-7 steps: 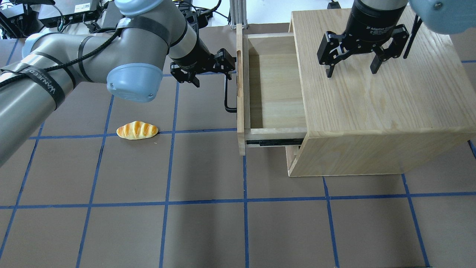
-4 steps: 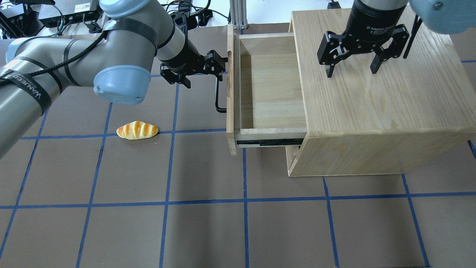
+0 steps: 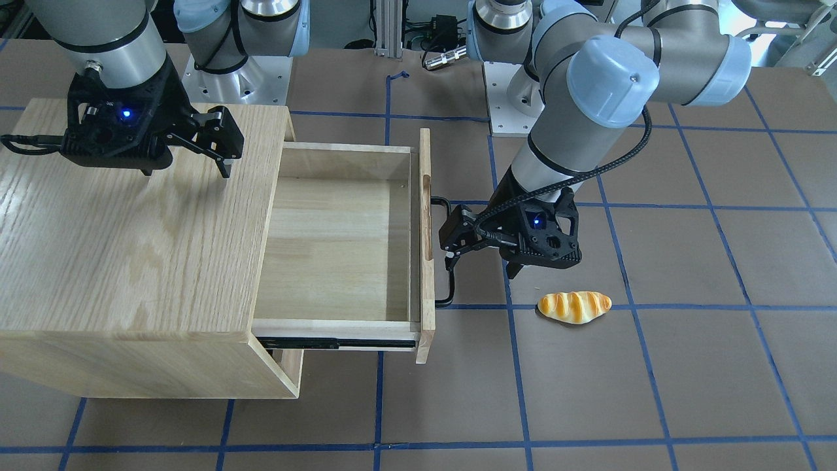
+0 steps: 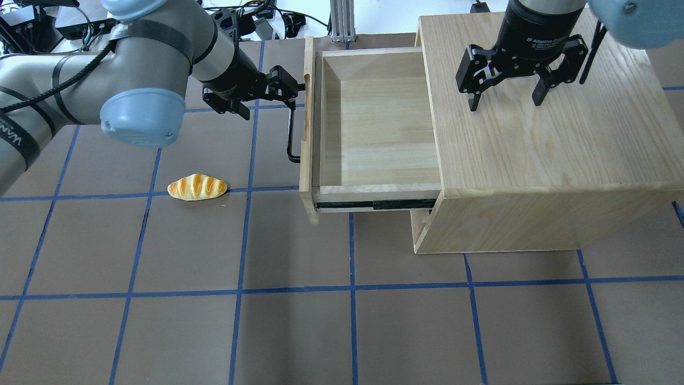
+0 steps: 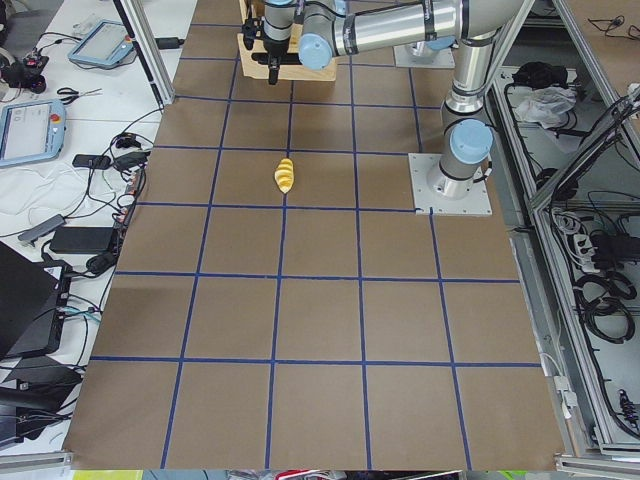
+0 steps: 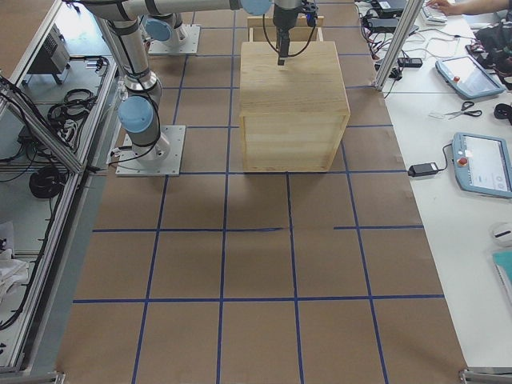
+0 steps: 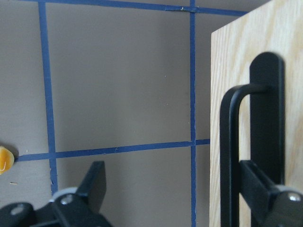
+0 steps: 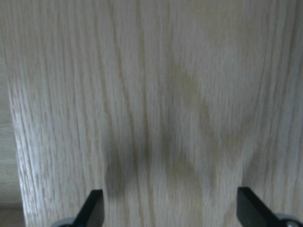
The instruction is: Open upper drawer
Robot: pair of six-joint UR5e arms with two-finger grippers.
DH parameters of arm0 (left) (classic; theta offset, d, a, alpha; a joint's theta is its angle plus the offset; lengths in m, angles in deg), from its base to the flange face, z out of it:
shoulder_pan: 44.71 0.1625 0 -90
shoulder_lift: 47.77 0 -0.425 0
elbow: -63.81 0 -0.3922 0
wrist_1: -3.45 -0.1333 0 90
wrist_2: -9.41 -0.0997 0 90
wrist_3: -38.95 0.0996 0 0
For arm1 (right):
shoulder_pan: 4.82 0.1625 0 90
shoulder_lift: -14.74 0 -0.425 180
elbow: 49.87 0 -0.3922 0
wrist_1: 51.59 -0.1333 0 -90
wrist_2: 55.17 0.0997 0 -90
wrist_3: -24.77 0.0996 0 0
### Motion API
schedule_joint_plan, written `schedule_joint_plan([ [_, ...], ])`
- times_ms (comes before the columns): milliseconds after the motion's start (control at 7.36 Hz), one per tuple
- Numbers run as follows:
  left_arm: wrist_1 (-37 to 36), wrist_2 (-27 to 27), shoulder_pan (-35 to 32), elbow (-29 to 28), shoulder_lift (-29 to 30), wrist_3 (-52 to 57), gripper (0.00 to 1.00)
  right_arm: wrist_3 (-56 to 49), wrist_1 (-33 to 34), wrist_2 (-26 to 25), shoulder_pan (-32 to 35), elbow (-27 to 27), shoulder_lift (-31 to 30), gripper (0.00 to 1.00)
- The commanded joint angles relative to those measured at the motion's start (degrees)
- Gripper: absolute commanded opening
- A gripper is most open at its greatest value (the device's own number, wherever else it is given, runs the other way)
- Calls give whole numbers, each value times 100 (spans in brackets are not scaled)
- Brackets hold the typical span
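Observation:
The upper drawer is a shallow pale-wood box, pulled well out of the oak cabinet, with its black side rail showing. It is empty. My left gripper is open at the black bar handle. In the left wrist view one finger is hooked behind the handle bar against the front panel, and the other stands clear. My right gripper is open, fingertips down at the cabinet top. The front view also shows the drawer, left gripper and right gripper.
A toy bread roll lies on the brown mat to the left of the drawer front in the overhead view, to the right in the front view. Blue tape lines grid the table. Cables and boxes lie beyond the far edge.
The drawer has slid further out of the cabinet, leftward in the overhead view, together with my left gripper at the handle. The right arm has not moved.

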Motion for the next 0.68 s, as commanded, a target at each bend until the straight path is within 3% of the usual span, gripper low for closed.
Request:
schedule_joint_plan([
  [0,526,-15,106,-175,-298,177,100,2,0,0,0,0,0,100],
  [136,1094,-33,264,-315,-526,640,100,-7,0,0,0,0,0,100],
  [407,2159,-978,379,-745,-905,802,100,2,0,0,0,0,0,100],
  [543,2520,-1112,388,-869,-1055,803,100,2,0,0,0,0,0,100],
])
